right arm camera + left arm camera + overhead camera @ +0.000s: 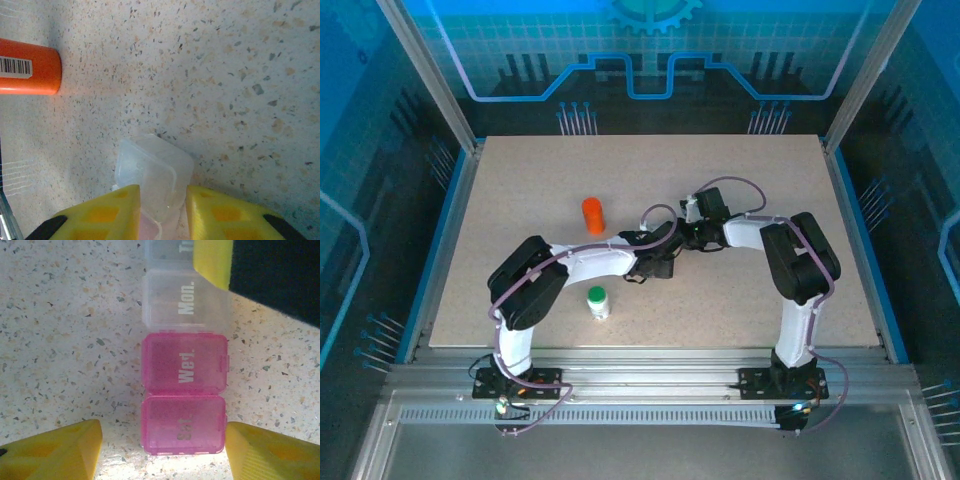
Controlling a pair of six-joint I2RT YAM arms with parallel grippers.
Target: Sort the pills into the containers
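A strip of day-marked pill boxes lies on the speckled table, two clear ones beyond two pink ones. My left gripper is open and straddles the near pink box; its right finger is close against that box and its left finger stands apart. My right gripper is shut on the clear end box from both sides. The two grippers meet mid-table, left gripper and right gripper. Two containers stand apart: an orange bottle and a white, green-capped bottle. The pills are hidden.
The orange bottle with a barcode label shows at the upper left of the right wrist view. One yellow finger of the right gripper shows over the far clear box in the left wrist view. Raised rails edge the table.
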